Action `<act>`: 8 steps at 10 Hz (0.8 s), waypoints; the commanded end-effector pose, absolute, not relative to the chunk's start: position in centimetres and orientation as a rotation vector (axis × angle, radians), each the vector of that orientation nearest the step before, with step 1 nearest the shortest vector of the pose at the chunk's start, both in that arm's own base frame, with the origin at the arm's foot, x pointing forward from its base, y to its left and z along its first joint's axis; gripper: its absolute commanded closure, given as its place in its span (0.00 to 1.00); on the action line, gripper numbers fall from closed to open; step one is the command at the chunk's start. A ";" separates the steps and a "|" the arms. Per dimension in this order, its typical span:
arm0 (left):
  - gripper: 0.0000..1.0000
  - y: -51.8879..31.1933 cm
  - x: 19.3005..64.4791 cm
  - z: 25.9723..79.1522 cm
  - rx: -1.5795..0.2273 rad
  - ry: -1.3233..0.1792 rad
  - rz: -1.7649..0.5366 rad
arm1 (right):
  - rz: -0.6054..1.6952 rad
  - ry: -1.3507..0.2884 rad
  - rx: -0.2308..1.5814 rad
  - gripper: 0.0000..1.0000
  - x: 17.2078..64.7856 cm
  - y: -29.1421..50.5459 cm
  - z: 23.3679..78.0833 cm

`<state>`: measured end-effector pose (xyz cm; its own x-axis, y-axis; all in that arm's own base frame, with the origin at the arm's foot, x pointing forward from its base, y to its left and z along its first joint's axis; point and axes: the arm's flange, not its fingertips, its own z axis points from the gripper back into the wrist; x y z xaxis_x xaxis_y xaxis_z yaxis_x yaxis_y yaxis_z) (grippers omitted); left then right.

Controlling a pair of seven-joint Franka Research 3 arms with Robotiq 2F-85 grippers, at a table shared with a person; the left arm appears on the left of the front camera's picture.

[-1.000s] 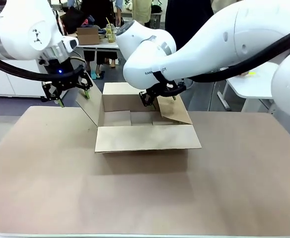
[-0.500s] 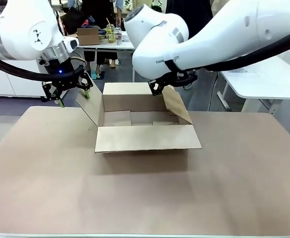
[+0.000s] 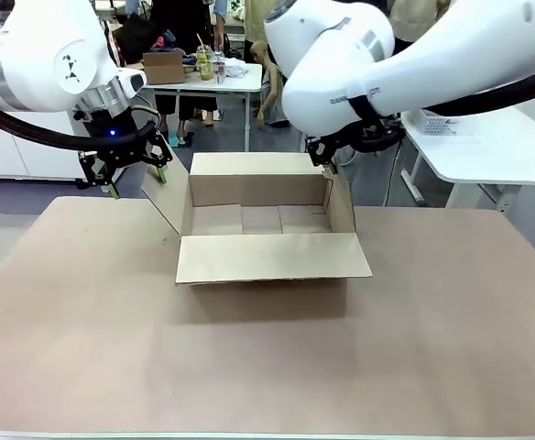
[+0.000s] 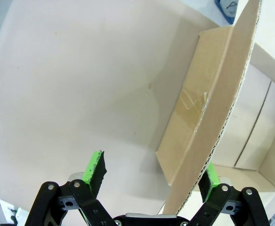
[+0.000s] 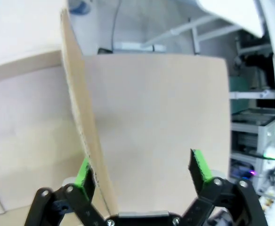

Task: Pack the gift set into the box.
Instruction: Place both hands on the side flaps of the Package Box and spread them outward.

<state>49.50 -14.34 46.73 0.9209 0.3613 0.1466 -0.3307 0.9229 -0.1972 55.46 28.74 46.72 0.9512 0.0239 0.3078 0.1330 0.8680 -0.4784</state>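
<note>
The box point(image 3: 254, 188) stands open in the middle of the table, its front flap point(image 3: 272, 257) folded out flat toward me. Its left flap point(image 3: 165, 197) leans outward, and my left gripper point(image 3: 137, 183) hangs open over that flap's top edge. In the left wrist view the flap point(image 4: 222, 94) runs between the fingers of the left gripper point(image 4: 152, 169), close to the right pad point(image 4: 209, 175). The right flap point(image 3: 341, 202) stands nearly upright. My right gripper point(image 3: 325, 158) is open just above it; in the right wrist view the flap point(image 5: 156, 117) rises between its fingers point(image 5: 141, 168). The gift set is out of view.
The brown table top point(image 3: 267, 367) stretches wide in front of the box. A white table point(image 3: 496, 147) stands at the back right. Behind, another table carries a small brown box point(image 3: 162, 66) and bottles, with people standing near it.
My right gripper has risen and swung to the right, and the right flap has gone from folded inward over the box to nearly upright. The left arm has not moved.
</note>
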 end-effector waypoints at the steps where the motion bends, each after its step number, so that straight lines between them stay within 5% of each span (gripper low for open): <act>1: 0.00 -14.4 49.5 46.9 -0.151 -0.186 0.369 | -0.156 -0.358 -0.443 0.00 52.9 25.3 46.7; 6: 0.00 -14.4 49.5 46.9 -0.151 -0.186 0.369 | -0.140 -0.336 -0.483 0.00 53.8 26.6 47.7; 8: 0.00 -14.4 49.5 46.9 -0.151 -0.186 0.369 | -0.160 -0.261 -0.226 0.00 54.8 22.7 47.9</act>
<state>49.50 -14.34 46.73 0.9209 0.3613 0.1465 -0.3307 0.9229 -0.1971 55.07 25.60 47.63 0.9440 -0.1024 0.3136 0.2061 0.9253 -0.3182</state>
